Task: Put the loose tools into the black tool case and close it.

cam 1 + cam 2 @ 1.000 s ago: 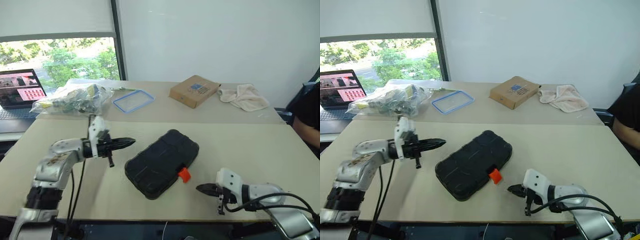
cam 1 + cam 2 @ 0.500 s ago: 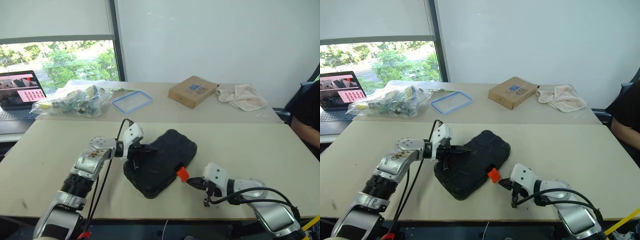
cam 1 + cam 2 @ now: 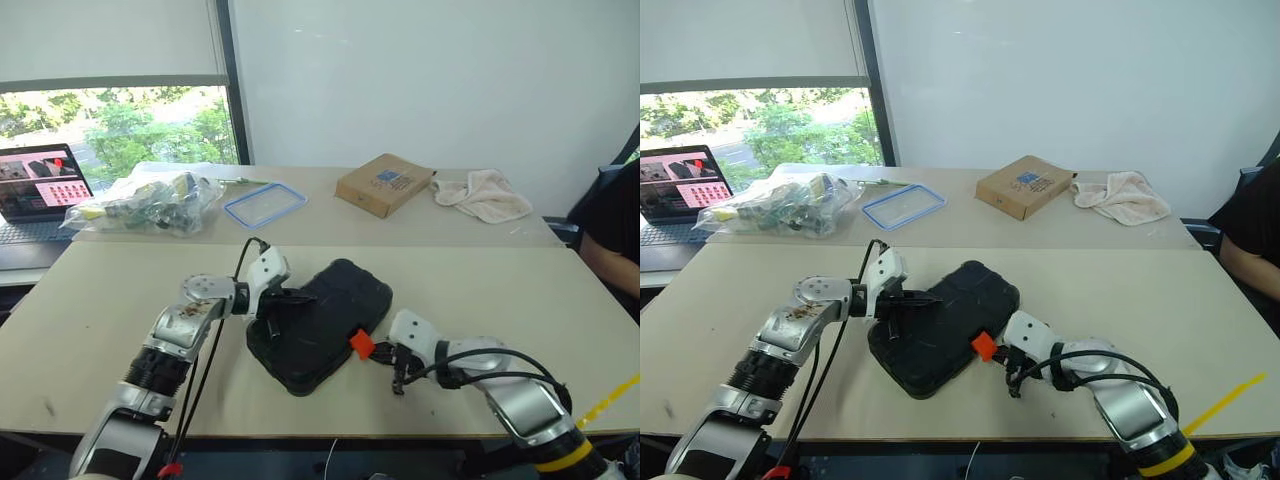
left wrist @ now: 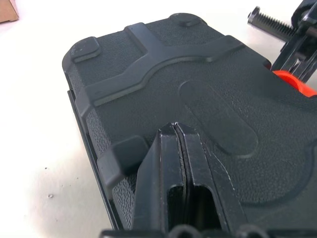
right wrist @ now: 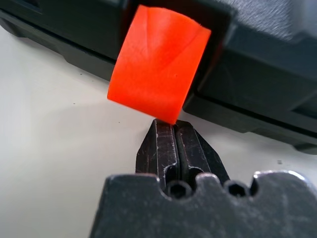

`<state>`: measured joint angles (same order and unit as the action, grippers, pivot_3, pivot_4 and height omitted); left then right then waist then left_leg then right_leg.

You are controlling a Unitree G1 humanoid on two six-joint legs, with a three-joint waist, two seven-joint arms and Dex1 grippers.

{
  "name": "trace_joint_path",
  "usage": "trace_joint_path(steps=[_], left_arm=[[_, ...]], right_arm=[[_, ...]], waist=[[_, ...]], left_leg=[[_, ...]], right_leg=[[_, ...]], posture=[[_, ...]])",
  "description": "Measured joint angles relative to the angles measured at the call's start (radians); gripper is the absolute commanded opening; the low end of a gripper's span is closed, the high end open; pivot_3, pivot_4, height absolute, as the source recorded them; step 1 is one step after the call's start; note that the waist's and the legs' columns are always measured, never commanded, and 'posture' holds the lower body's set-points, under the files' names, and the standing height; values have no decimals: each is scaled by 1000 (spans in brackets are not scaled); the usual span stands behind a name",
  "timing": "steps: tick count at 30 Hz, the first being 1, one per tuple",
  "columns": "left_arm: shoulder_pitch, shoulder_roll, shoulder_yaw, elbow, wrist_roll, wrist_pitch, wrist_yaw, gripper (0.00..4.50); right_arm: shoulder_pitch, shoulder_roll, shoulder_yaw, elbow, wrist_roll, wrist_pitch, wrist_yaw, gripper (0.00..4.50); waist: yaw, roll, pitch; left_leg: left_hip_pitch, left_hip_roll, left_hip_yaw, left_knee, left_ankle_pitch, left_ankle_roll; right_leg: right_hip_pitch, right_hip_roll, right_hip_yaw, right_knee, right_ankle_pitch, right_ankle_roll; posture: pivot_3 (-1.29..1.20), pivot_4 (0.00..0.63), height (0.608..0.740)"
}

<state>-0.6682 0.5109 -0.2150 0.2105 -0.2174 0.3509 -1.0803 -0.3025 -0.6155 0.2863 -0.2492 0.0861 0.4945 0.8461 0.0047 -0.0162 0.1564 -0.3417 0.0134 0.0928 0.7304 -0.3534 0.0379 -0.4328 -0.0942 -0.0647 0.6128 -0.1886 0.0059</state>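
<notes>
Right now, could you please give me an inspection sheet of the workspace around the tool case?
Surface: beige table, bare near the case.
Job's things: black tool case lid down; orange latch sticking out, not pressed flat. Loose tools: nothing seen.
Clutter: cardboard box, cloth, blue-rimmed lid, plastic bag on the far table.
Grippers: left gripper shut, resting on the case lid; right gripper shut, tips at the latch's lower edge.
Cables: black cables along both arms.
Surroundings: laptop, window, a person at the right edge.
</notes>
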Motion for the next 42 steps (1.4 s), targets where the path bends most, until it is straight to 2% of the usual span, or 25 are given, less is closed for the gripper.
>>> trace_joint_path(steps=[5, 14, 18, 28, 42], left_arm=[[6, -8, 0, -1, 6, 0, 11, 49], [13, -10, 0, -8, 7, 0, 10, 49], [13, -8, 1, -6, 7, 0, 9, 49], [1, -10, -2, 11, 15, 0, -3, 49], [3, -8, 3, 18, 18, 3, 5, 49]], right_arm=[[-15, -1, 12, 1, -5, 31, 3, 0], [93, -129, -62, -91, 38, 38, 59, 0], [129, -149, -74, -126, 67, 38, 84, 0], [68, -120, -73, -163, 96, 54, 75, 0], [-36, -48, -3, -73, 76, 59, 67, 0]], waist=[[-2, 0, 0], [5, 1, -1], [4, 1, -1], [5, 1, -1], [-7, 1, -1]], left_leg=[[6, 1, -1, 0, -1, 1], [6, 1, -2, 0, -2, 3], [6, 1, -1, 0, -2, 3], [6, 1, -2, 0, -2, 3], [7, 2, -2, 0, -2, 3]], right_leg=[[7, 0, 0, -1, 0, 0], [8, -1, 0, -2, 0, 0], [8, -1, 0, -2, 0, 0], [8, -1, 0, -2, 0, 0], [8, -1, 0, -1, 0, 0]], posture=[[0, 150, 740], [0, 150, 740], [0, 150, 740], [0, 150, 740], [0, 150, 740]])
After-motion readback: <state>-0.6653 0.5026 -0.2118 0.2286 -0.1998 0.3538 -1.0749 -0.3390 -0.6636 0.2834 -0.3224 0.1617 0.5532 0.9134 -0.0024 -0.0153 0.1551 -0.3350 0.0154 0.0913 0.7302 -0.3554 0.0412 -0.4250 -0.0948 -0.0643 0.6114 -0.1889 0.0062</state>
